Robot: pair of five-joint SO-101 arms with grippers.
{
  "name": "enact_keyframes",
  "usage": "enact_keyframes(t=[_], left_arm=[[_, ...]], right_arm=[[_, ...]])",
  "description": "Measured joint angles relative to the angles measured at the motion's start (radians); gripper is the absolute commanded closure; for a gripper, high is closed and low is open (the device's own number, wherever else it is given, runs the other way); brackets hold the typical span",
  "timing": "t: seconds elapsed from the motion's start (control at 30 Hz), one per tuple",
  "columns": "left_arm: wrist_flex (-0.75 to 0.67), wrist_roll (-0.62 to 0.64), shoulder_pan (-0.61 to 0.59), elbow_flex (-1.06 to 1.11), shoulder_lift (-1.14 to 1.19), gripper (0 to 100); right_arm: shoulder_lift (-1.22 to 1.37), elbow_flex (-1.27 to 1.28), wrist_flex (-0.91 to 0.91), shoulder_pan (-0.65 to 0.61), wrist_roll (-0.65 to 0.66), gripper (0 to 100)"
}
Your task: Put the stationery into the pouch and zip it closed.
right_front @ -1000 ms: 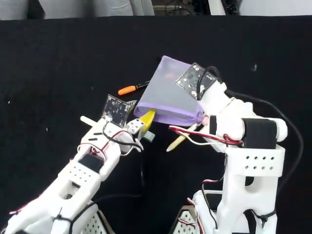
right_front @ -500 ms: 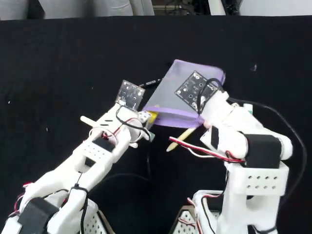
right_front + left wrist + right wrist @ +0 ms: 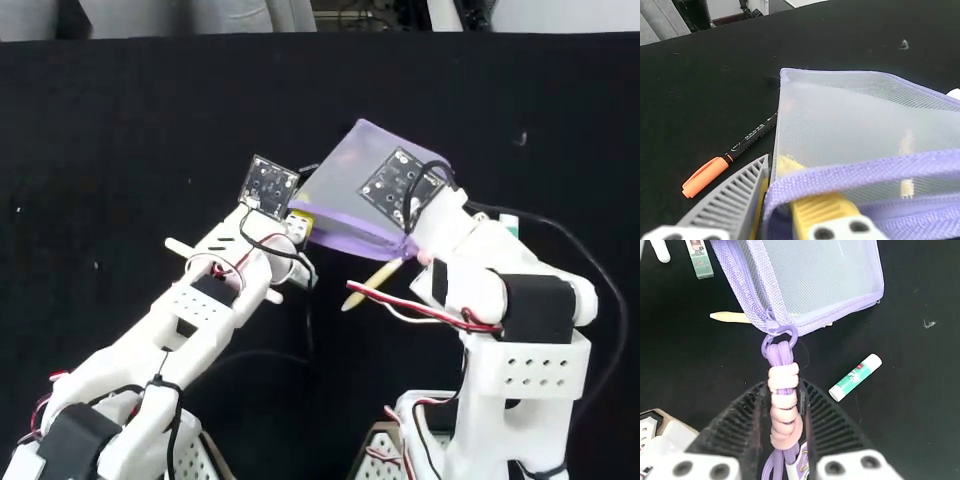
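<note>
1. The pouch (image 3: pixel 350 190) is mid-table, between the two grippers, its near edge held up off the black table (image 3: pixel 120 130). It is a flat rectangle of translucent ribbed lilac mesh, bound with a woven purple zipper band.
2. The left gripper (image 3: pixel 772 167) pinches the pouch's open edge, with the yellow finger inside the mouth and the ribbed grey finger outside.
3. The right gripper (image 3: pixel 782 405) is clamped on the pull cord (image 3: pixel 782 385), a knotted pink and purple rope looped through the purple zip ring at the pouch's near right corner.
4. Contents: a pale stick shape shows through the mesh. I cannot tell whether it is inside or beneath.
5. A pale wooden pencil (image 3: pixel 375 283) pokes out from under the pouch's near edge.
6. An orange pen (image 3: pixel 725 162), with a black barrel and an orange cap, lies on the table just beside the pouch.
7. A glue stick (image 3: pixel 855 376), a white cylinder with a green label, lies on the table right of the pouch.
</note>
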Motion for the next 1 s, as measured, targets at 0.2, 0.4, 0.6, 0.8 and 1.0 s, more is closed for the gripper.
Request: enact_keyframes(t=[0.2, 0.4, 0.6, 0.8, 1.0], left_arm=[[0.000, 0.002, -0.011, 0.000, 0.000, 97], [0.107, 0.000, -0.063, -0.060, -0.009, 97], [0.354, 0.075, -0.095, -0.169, -0.137, 97], [0.637, 0.091, -0.144, -0.316, -0.258, 97], [0.861, 0.091, -0.281, -0.477, -0.272, 97]], right_arm=[[0.000, 0.000, -0.020, 0.000, -0.083, 77.6], [0.000, 0.000, -0.020, 0.000, -0.084, 73.4], [0.000, 0.000, -0.020, 0.000, -0.084, 73.3], [0.000, 0.000, -0.020, 0.000, -0.084, 73.3], [0.000, -0.003, -0.020, 0.000, -0.144, 73.3]])
